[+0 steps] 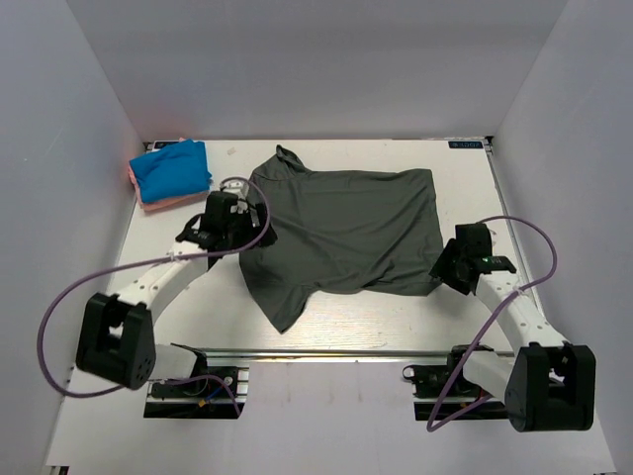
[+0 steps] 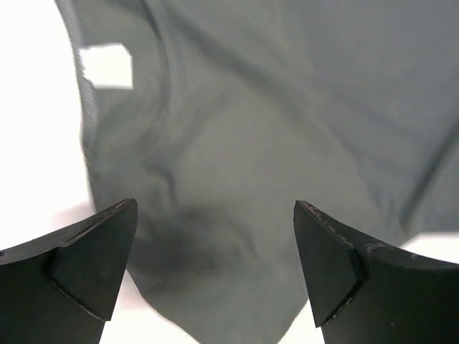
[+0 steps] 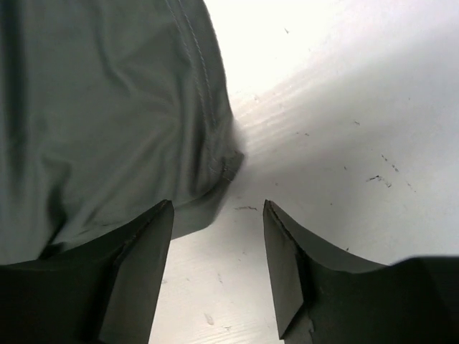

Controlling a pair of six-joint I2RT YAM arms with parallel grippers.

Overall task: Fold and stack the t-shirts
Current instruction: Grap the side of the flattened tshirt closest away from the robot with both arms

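Top external | grey tee (image 1: 346, 233) unfolded, centre | blue tee (image 1: 173, 168), pink tee (image 1: 153, 205) stacked upper left | left pincer (image 2: 215, 208), right pincer (image 3: 219, 208) apart

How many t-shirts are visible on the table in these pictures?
3. A dark grey-green t-shirt lies spread at the centre of the table; a folded blue t-shirt sits on a folded salmon-pink t-shirt at the far left corner. More could hide under that stack.

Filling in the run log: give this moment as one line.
left gripper: open over dark t-shirt | right gripper: closing at its corner | blue t-shirt: folded atop pink t-shirt
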